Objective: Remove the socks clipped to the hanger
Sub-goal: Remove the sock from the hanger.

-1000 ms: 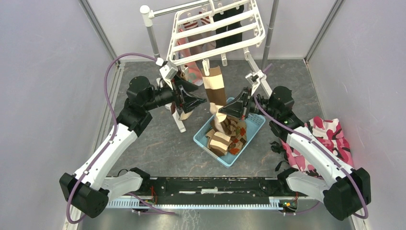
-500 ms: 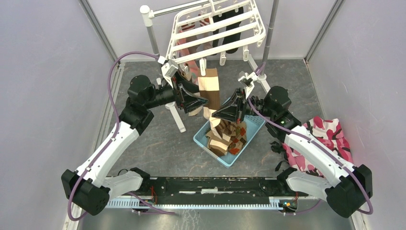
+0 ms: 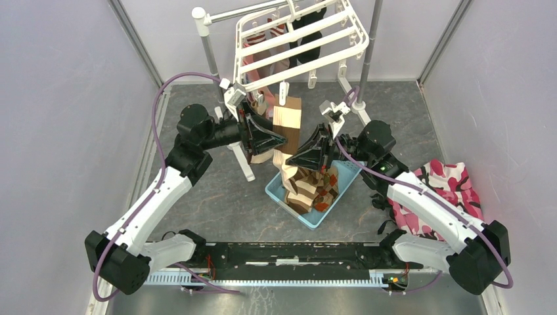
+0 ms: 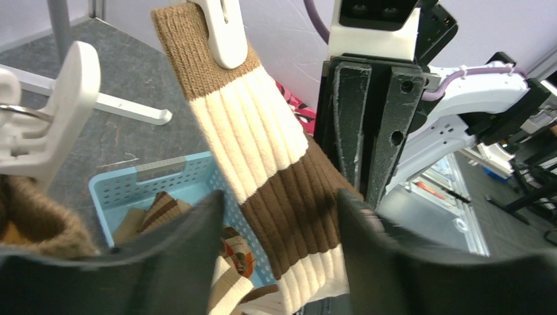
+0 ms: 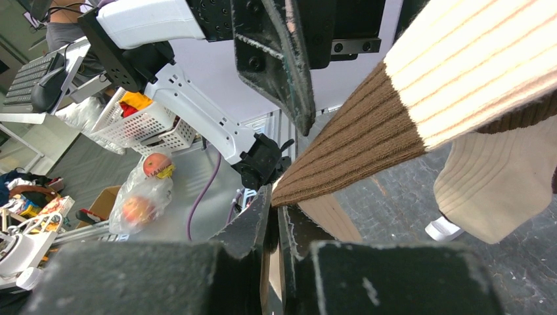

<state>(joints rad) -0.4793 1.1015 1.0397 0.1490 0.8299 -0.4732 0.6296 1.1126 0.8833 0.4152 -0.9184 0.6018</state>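
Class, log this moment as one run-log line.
left jaws: open, facing brown-and-cream striped sock | right jaws: shut on its edge | white plastic clip: gripping sock top

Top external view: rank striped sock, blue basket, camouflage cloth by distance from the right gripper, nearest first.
1. striped sock: hanging at centre, its lower part right at the right gripper fingertips.
2. blue basket: just below the gripper, slightly to its right.
3. camouflage cloth: heaped at the far right, beyond the right arm.
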